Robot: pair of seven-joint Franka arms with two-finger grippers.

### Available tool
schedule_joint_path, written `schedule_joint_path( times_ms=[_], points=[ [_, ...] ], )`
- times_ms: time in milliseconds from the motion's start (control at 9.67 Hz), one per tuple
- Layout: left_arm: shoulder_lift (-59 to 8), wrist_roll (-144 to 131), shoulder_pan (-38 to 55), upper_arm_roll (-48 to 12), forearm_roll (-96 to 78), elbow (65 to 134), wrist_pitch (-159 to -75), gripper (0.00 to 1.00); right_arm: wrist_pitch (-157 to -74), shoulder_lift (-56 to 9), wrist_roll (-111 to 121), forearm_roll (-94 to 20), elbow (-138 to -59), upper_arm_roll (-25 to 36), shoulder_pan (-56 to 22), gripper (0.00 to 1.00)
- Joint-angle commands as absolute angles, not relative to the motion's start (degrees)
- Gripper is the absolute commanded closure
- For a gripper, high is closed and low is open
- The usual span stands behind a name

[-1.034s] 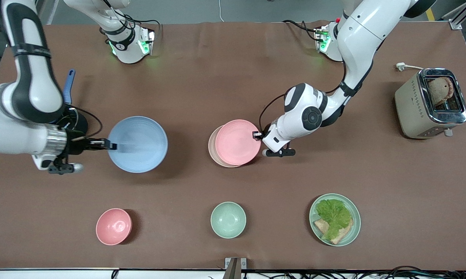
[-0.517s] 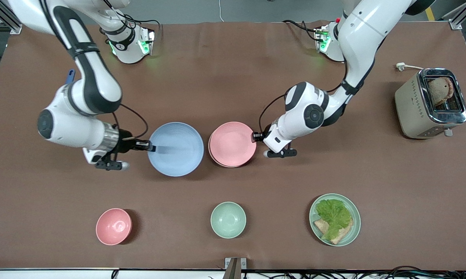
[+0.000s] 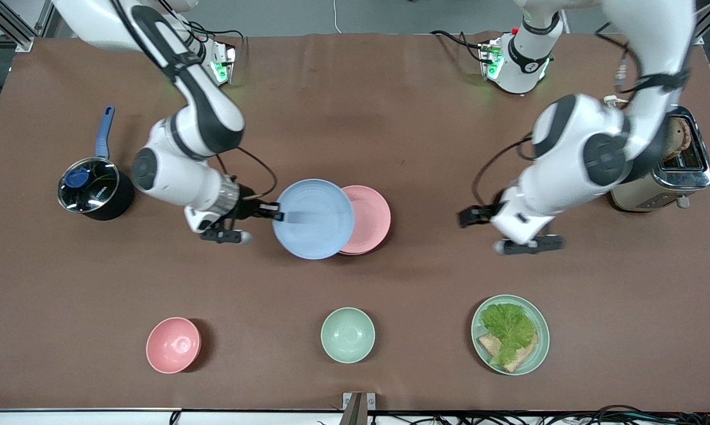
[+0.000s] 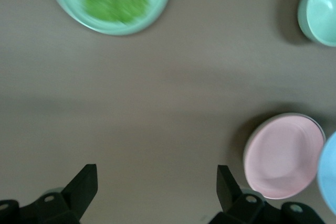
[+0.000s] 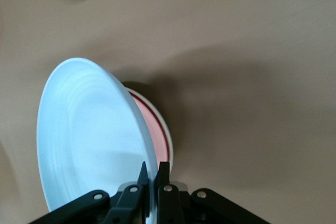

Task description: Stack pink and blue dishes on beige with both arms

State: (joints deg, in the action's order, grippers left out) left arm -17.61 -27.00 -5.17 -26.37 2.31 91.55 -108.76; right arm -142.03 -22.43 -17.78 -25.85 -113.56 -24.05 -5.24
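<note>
My right gripper [image 3: 279, 215] [image 5: 153, 169] is shut on the rim of the light blue plate [image 3: 313, 218] [image 5: 89, 135]. It holds the plate tilted in the air, over the edge of the pink plate [image 3: 371, 219] [image 5: 156, 129] that faces the right arm's end. The pink plate [image 4: 283, 156] lies on the beige plate, of which only a thin pale rim [image 5: 170, 142] shows. My left gripper [image 3: 468, 217] [image 4: 156, 182] is open and empty. It hangs over bare table, apart from the stack, toward the left arm's end.
A black pot with a blue handle [image 3: 89, 189] stands at the right arm's end and a toaster [image 3: 656, 159] at the left arm's end. Near the front camera are a small pink bowl [image 3: 173, 345], a mint bowl [image 3: 347, 334] and a mint plate with lettuce [image 3: 510, 334].
The left gripper settled the pink plate on the beige one, let go and drew back toward its own end. The right arm carried the blue plate across until it overlaps the pink plate.
</note>
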Motion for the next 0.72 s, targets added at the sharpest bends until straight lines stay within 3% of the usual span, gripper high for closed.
schedule_joint_path(
  times_ms=[0, 414, 621],
  points=[
    [-13.3, -26.99, -6.49, -26.19, 8.15, 88.87, -103.64, 0.0, -148.6, -25.3, -20.21, -25.14, -114.96, -24.87, -7.89, 0.98],
    [-5.47, -15.15, -9.48, -26.1, 8.97, 83.5, -92.92, 0.0, -156.08, -27.59, -21.09, -25.22, -117.42, -24.87, -11.33, 0.96],
    [-1.95, -6.89, -2.78, -15.98, 7.22, 84.81, -88.54, 0.0, -156.71, -28.04, -21.79, -25.66, -117.6, -24.87, -11.95, 0.93]
  ],
)
